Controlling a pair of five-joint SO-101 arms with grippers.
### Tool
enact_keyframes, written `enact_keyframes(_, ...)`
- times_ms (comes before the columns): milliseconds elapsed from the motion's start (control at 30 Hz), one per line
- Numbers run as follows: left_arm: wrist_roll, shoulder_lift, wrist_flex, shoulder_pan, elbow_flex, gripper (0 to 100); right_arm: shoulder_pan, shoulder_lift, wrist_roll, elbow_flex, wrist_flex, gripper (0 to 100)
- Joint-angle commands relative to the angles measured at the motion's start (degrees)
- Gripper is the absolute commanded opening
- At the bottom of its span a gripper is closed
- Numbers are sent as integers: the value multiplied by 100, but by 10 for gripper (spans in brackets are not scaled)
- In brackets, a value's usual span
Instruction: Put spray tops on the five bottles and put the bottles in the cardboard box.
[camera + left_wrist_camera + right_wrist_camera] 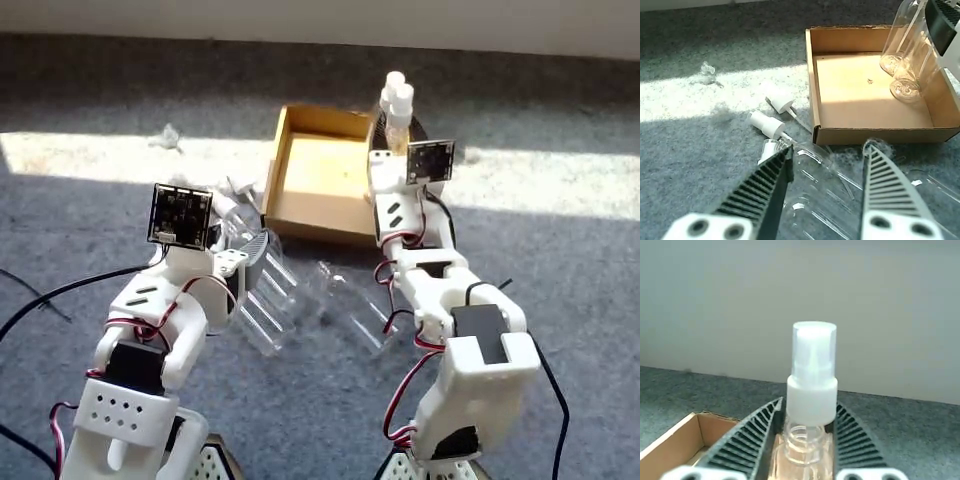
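Item one, nearest: my left gripper (830, 150), jaws spread apart, poised over the uncapped bottles (815, 200) lying on the carpet (690, 175) just in front of the cardboard box (865, 135), likely to pick one up for capping. Loose spray tops (767, 125) lie beside them. Item two, farther: my right gripper (809, 405), clamped on a capped bottle (802, 450), has it standing upright inside the box, at the right side.

No text, label, brand, number or sign can be read, neither on the cardboard box (880, 135) nor elsewhere.
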Motion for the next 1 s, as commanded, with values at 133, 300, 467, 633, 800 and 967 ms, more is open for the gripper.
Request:
enact_keyframes(133,-26,-57,-88,-31,-40,210,57,-84,-35,-242,-127,112)
enact_keyframes(300,-26,-57,-88,-31,-40,210,48,-92,-18,-242,-127,112)
enact_keyframes(467,-26,-57,-88,-31,-40,210,40,-101,-9,-242,-127,115)
enact_keyframes(633,-26,-57,-97,-31,-40,210,40,-101,-9,-242,-127,116)
enact_keyframes(800,-26,-57,-97,-31,-40,210,40,-110,0,-242,-127,117)
enact_keyframes(967,-26,-57,-105,-31,-40,210,40,-110,26,-242,-127,117)
